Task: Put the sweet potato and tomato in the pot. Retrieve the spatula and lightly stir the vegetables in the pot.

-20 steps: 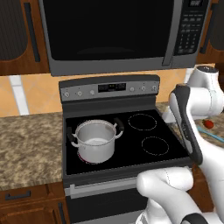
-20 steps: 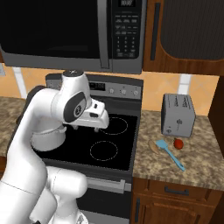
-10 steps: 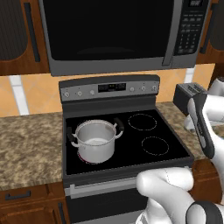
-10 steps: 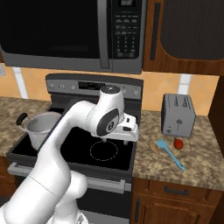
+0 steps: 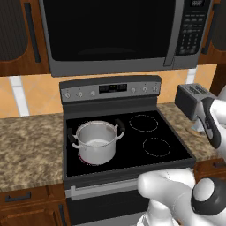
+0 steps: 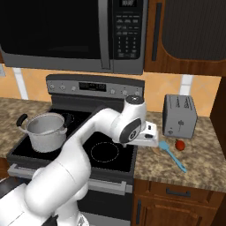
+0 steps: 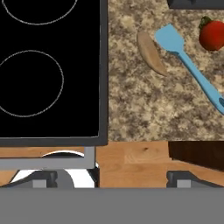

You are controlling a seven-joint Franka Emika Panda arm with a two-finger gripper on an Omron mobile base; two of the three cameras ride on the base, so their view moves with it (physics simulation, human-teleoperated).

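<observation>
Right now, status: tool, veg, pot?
Tool open, empty, above counter edge. Sweet potato, tomato, spatula all on counter right of stove. Pot empty on front-left burner. Path clear.

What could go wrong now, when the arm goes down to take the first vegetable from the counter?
1. The sweet potato lies close beside the spatula blade; the open gripper may push or catch the spatula as well.
2. The tomato is round and may roll toward the toaster if nudged.
3. The pot stands on the front-left burner, so a weak grip might drop the load during the long carry.
</observation>
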